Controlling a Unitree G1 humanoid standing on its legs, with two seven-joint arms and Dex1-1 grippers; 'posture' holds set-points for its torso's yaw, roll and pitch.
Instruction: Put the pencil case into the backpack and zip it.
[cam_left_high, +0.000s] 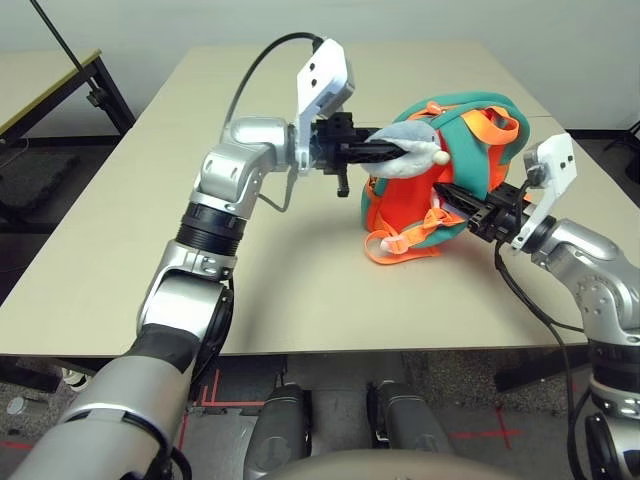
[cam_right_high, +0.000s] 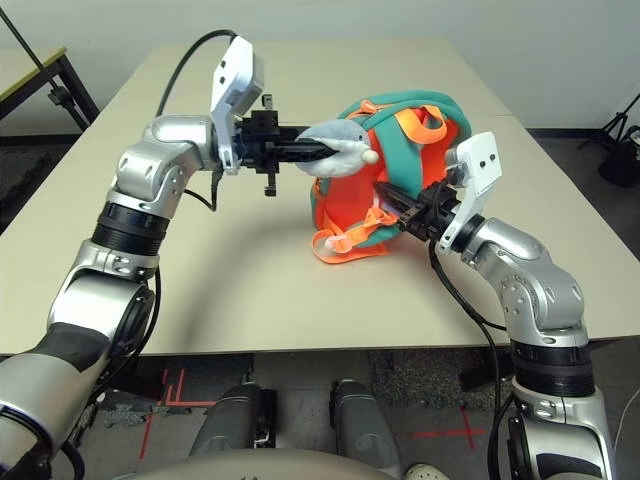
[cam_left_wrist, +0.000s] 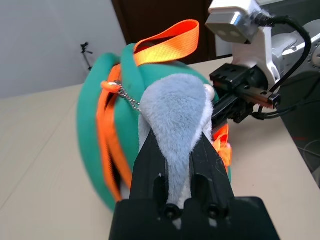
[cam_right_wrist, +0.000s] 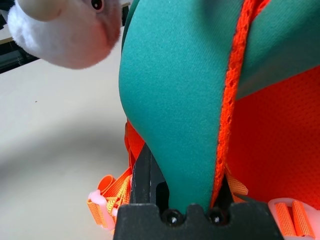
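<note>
Two silver robot arms reach over a pale table (cam_left_high: 300, 290) toward a child's teal-and-orange backpack (cam_left_high: 405, 205), which is on the table in the upper right of the left eye view. From upper centre, the left gripper (cam_left_high: 385, 152) has its black fingers clamped on a grey-white plush shark (cam_left_high: 420, 160), held against or just in front of the backpack. From the right side of the frame, the right gripper (cam_left_high: 455, 199) has its fingers closed on the backpack's teal fabric edge, one finger on each side of the cloth. An orange strap loop (cam_left_high: 490, 127) arches at the bag's upper right; an orange strap with a pale pink buckle (cam_left_high: 396, 243) trails onto the table at its lower left. In the left wrist view, a small metal chain (cam_left_wrist: 129, 97) hangs beside the plush.
</note>
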